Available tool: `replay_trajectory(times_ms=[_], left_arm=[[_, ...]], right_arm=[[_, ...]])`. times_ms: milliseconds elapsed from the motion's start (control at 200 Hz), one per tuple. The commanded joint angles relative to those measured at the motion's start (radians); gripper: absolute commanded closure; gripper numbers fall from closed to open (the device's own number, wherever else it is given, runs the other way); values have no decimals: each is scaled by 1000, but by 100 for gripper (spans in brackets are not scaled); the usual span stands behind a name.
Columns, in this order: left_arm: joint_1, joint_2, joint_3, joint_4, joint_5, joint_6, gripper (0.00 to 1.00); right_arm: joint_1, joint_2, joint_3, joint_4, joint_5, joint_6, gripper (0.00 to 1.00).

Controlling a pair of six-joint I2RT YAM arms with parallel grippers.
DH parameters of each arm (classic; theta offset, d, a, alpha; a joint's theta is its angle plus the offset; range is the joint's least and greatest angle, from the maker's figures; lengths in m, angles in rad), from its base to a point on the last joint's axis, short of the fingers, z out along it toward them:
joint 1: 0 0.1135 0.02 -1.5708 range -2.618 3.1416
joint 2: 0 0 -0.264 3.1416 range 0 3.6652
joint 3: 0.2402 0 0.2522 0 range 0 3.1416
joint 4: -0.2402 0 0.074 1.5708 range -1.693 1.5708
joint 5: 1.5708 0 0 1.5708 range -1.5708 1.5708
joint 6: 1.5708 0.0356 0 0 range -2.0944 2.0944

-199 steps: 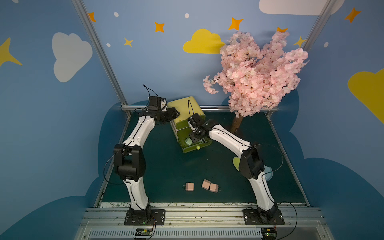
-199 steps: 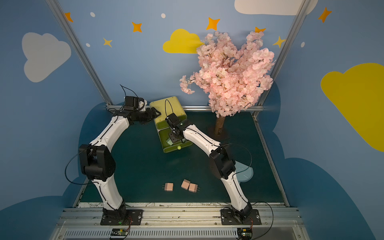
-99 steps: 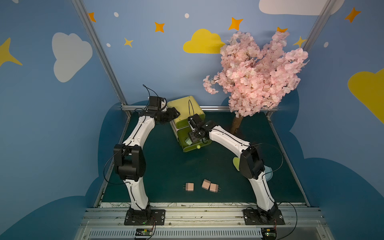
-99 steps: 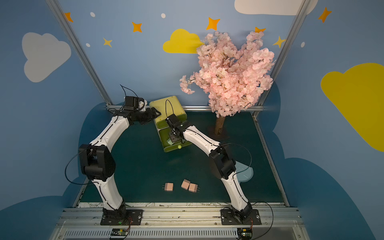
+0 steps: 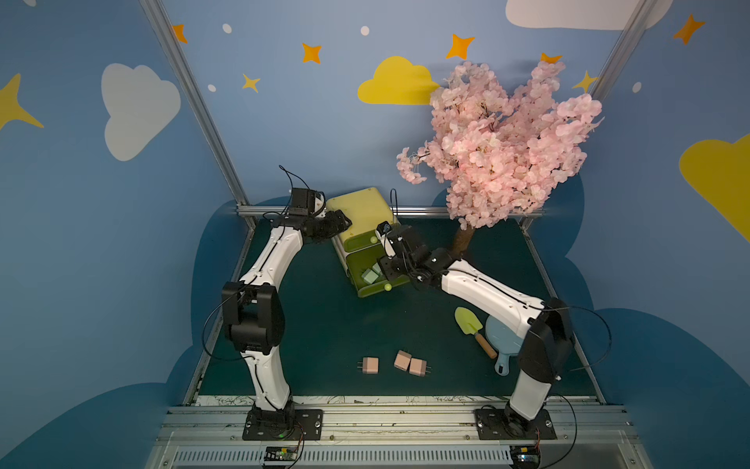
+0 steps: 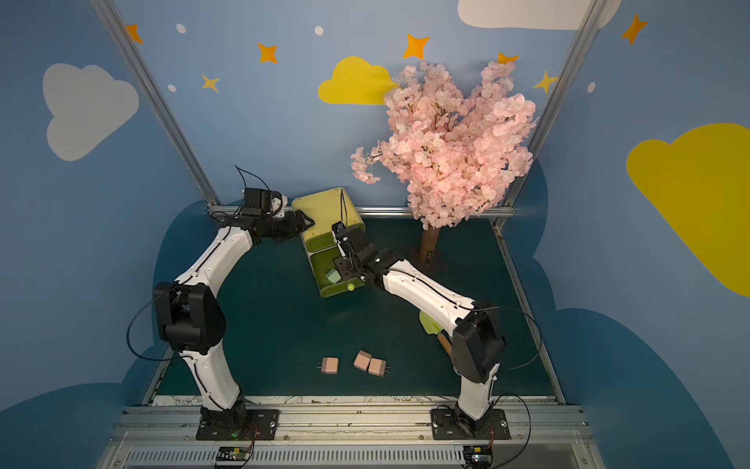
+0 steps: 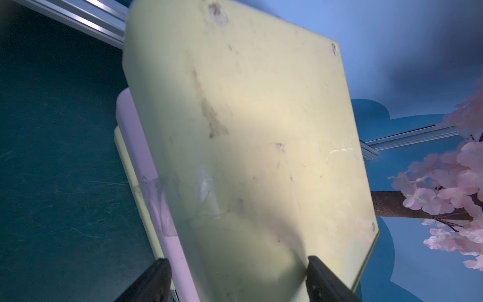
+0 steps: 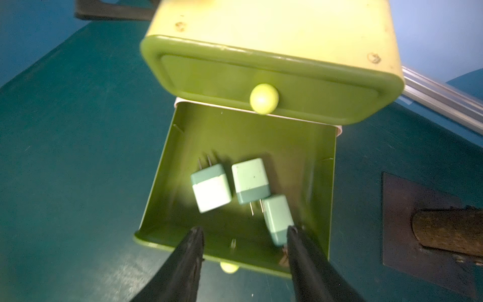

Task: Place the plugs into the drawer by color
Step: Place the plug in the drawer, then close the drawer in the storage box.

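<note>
pink blossom tree (image 5: pixel 499 142) at back; toy shovel (image 5: pixel 468 320) touching lt-blue pan (image 5: pixel 501 341), on green mat (image 5: pixel 324 345).

Pastel green cube plugs (image 8: pixel 250 180) lie in the olive-green drawer (image 8: pixel 235 136) of a yellow-green plastic chest (image 5: pixel 361 211); pastel pink cube plugs (image 5: pixel 370 365), lower centre, dot the dark teal counter (image 5: pixel 324 325).

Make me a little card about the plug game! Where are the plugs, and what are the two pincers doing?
chest: yellow-green, one drawer pulled out
green plugs: three, lying in the open drawer
pink plugs: three, on the mat near the front edge
left pincer: clamped on the chest
right pincer: open, empty, over the open drawer
</note>
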Motion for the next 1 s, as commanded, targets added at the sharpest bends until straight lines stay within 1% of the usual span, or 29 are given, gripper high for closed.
replay_trajectory(times_ms=[0,130,270,370,476,496,661,746,996], left_arm=[[8,14,8,-51,-29,23,18],[6,7,32,-47,-34,14,18],[4,4,65,-19,-62,12,17],[5,48,144,-36,-83,24,17],[5,115,245,-70,-100,49,17],[7,130,268,-81,-131,53,17],[17,240,416,-161,-148,81,18],[23,266,440,-177,-150,86,18],[32,283,429,-181,-150,99,19]], right_arm=[[37,-79,-197,212,28,-47,46],[76,-147,-380,329,28,-40,48],[95,-168,-467,363,60,-22,49],[95,-161,-518,414,84,-16,51],[95,-138,-529,430,107,-14,54],[95,-135,-530,435,109,-14,54],[95,-117,-543,468,124,-13,54],[93,-102,-540,474,133,-11,54],[81,-61,-519,484,133,-17,54]])
